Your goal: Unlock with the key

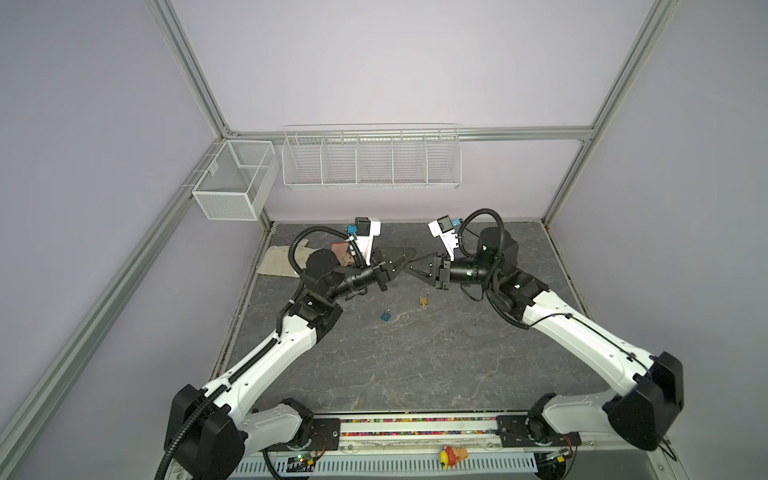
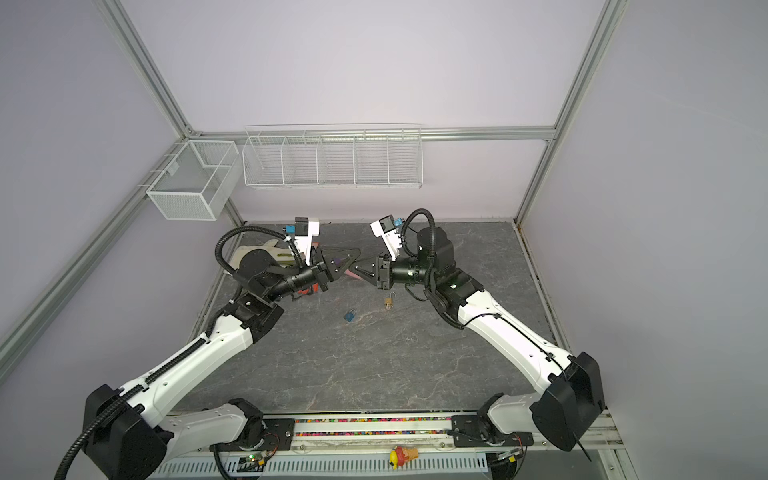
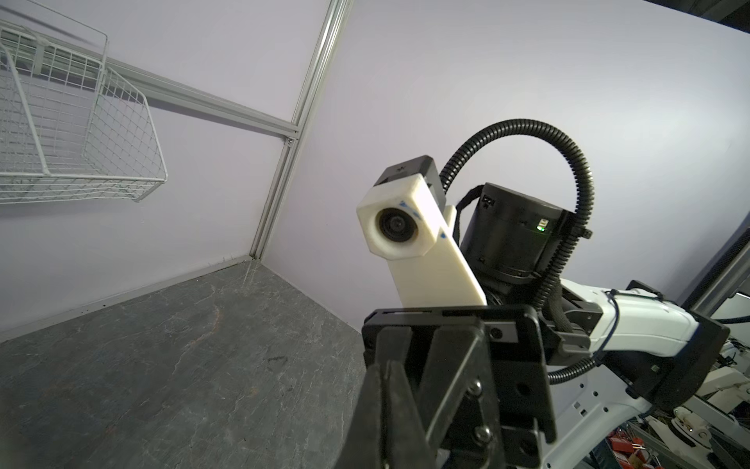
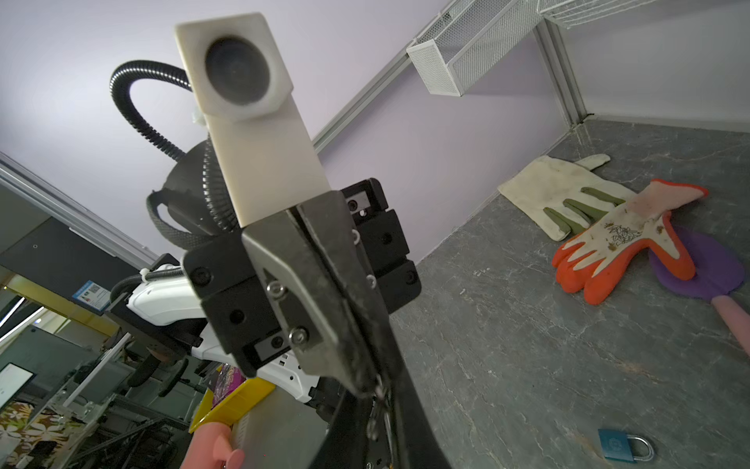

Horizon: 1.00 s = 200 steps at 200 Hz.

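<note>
To my left, the left claw hangs clenched above the table. A small metal piece shows at its tip, likely the key but too small to be sure. The right claw meets it tip to tip with its jaws nearly together; I cannot tell whether it grasps anything. Below them lie a blue padlock and a brass padlock, neither touched. I judge nothing is unlocked yet: inserting and turning are not yet done.

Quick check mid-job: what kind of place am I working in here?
Probably a lab robot test cell, not a real workshop: an aluminium frame with plain lilac walls, wire baskets hung on the back rail, and props on the slate-look table, namely a blue padlock and work gloves.
</note>
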Motion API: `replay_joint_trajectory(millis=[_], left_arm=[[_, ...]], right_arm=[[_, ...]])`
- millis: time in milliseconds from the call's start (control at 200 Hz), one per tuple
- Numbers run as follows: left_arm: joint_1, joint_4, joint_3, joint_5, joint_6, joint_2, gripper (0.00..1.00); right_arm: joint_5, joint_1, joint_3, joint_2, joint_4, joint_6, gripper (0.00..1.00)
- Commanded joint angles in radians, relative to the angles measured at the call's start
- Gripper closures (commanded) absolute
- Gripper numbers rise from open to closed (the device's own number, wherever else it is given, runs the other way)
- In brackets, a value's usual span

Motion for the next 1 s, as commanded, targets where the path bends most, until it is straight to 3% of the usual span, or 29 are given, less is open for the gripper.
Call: replay_joint_trajectory(millis=[0,310,660,725,790,995], left_arm=[[-0.004,-0.007,0.031,0.057,0.02,-0.015,1.0],[-0.005,-0.009,0.035,0.077,0.017,-0.009,1.0],[-0.004,-0.034,0.055,0.088,0.014,-0.012,1.0],[-0.003,-0.057,0.067,0.063,0.01,-0.02,0.82],[-0.003,-0.087,0.073,0.034,0.011,-0.033,0.71],[0.002,-0.317,0.083,-0.172,0.025,-0.102,0.56]], right_arm=[[-0.003,-0.01,-0.008,0.001,0.035,-0.015,0.87],[-0.025,-0.019,-0.025,-0.019,0.037,-0.033,0.94],[-0.031,-0.027,-0.025,-0.025,0.029,-0.03,0.94],[-0.023,-0.033,-0.024,-0.027,0.008,-0.03,0.94],[-0.013,-0.043,-0.034,-0.031,-0.009,-0.026,0.94],[0.038,-0.071,-0.085,-0.056,-0.128,-0.059,0.94]])
